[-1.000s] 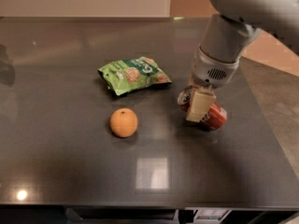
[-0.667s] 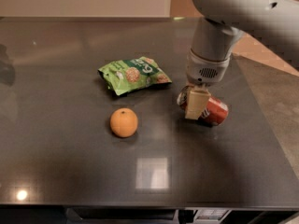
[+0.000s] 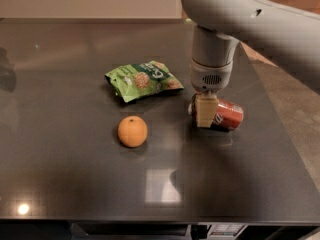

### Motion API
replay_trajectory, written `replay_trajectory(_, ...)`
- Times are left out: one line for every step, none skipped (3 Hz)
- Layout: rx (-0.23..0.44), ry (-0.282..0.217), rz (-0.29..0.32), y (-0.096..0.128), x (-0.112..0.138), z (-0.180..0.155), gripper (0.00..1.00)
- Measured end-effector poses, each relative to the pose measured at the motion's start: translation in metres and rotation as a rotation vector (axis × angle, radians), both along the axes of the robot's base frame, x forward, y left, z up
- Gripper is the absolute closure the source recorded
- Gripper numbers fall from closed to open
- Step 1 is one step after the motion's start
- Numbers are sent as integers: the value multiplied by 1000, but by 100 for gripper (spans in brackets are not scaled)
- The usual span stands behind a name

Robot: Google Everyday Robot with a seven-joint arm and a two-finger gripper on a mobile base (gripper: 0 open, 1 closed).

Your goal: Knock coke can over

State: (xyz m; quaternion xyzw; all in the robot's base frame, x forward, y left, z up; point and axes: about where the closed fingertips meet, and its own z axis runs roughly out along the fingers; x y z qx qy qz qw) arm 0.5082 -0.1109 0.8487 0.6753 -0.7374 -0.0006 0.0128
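Observation:
The red coke can (image 3: 229,116) lies on its side on the dark table (image 3: 75,174), its length running left to right, right of the table's middle. My gripper (image 3: 203,111) hangs straight down from the grey arm (image 3: 212,59) and stands right at the can's left end, touching or almost touching it, and hides that end. The gripper holds nothing that I can see.
A green snack bag (image 3: 142,80) lies flat to the left of the gripper. A round orange (image 3: 132,131) sits in front of the bag. The table's right edge (image 3: 280,119) runs close beyond the can, with floor past it.
The arm has shifted left and swung more upright. The can already lay on its side and has only turned a little.

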Motion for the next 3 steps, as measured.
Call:
replay_trajectory(-34, 10, 23, -3, -1, -5, 13)
replay_trajectory(-51, 23, 53, -5, -7, -8, 0)
replay_trajectory(-51, 23, 53, -5, -7, -8, 0)
